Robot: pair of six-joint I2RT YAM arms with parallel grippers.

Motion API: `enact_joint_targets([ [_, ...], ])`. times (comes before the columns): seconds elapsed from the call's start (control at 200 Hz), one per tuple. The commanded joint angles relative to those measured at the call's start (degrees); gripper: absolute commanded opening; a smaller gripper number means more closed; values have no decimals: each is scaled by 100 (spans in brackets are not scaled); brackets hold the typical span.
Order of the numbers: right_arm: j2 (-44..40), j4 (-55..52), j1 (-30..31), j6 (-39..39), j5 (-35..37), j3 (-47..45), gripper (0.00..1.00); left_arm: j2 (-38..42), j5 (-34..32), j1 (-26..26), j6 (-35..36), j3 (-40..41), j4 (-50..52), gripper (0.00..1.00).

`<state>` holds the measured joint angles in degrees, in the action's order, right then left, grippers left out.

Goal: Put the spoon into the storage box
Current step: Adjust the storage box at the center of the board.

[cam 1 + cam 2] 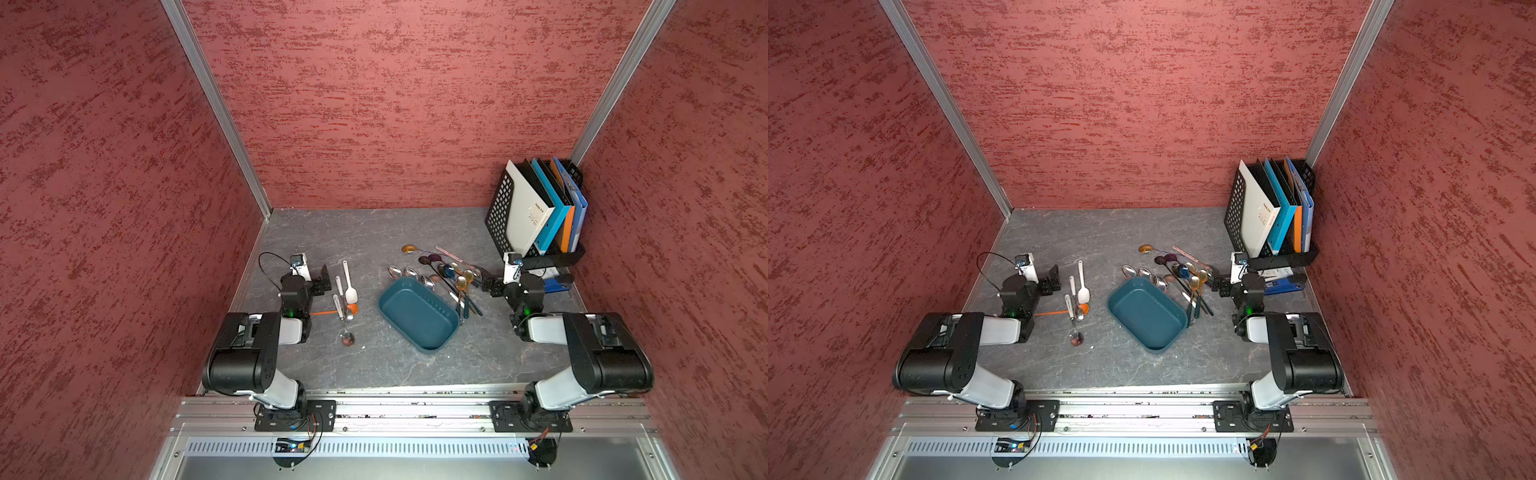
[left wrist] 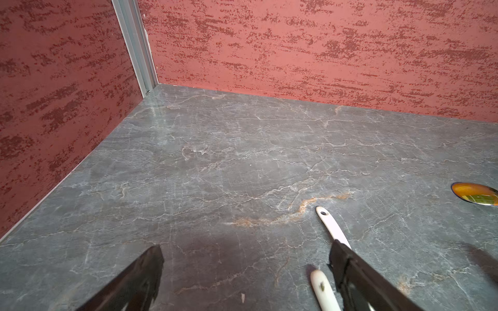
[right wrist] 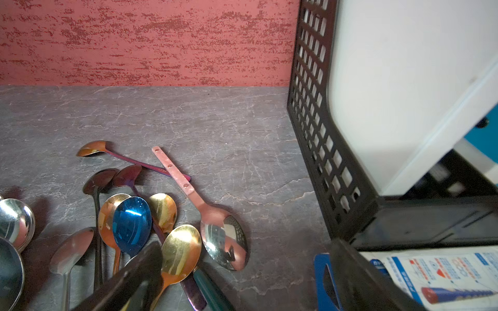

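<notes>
Left arm [image 1: 245, 353] & right arm [image 1: 602, 357]: black joint housings w/ light-grey links btw. Green LED [image 1: 291, 312] on each forearm. Black base plates [image 1: 324, 415] w/ screws. Thin black cable [image 1: 260, 264] loops by left wrist. Left tool [image 2: 246, 247], right tool [image 3: 246, 245]: black fingers [image 2: 140, 274].

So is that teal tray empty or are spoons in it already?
Empty: in both top views the storage box shows bare floor; the spoons lie outside it.

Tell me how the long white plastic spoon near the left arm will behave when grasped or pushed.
The long white plastic spoon looks thin, so probably light and stiff. It lies flat on the smooth grey marbled tabletop, so a push would likely slide it, not roll it. Its slim handle may slip from closing jaws.
</notes>
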<state>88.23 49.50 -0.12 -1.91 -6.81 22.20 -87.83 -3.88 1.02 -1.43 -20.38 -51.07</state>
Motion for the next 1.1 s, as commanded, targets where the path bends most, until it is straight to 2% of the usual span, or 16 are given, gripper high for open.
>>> enact_joint_targets([
  [0.0,-9,142,-19,43,56,28,99,10,46,36,29,-71,-140,100],
  [0.661,-21,171,-17,51,83,13,99,6,53,33,25,-75,-131,100],
  [0.711,-152,-103,-17,64,156,97,99,41,46,40,17,-90,-95,100],
  [0.852,-892,-2253,-19,14,147,1022,99,883,-635,61,-248,-712,1751,100],
  [0.967,-1224,-3950,-18,127,-2,1874,96,1659,-588,30,-523,-1349,3485,100],
  [1.037,-1313,-5050,-19,319,-39,2416,94,2060,-733,-55,-1019,-1895,4920,100],
  [1.097,-1338,-5877,-14,474,-141,2805,91,2316,-570,-153,-1378,-2408,6169,100],
])
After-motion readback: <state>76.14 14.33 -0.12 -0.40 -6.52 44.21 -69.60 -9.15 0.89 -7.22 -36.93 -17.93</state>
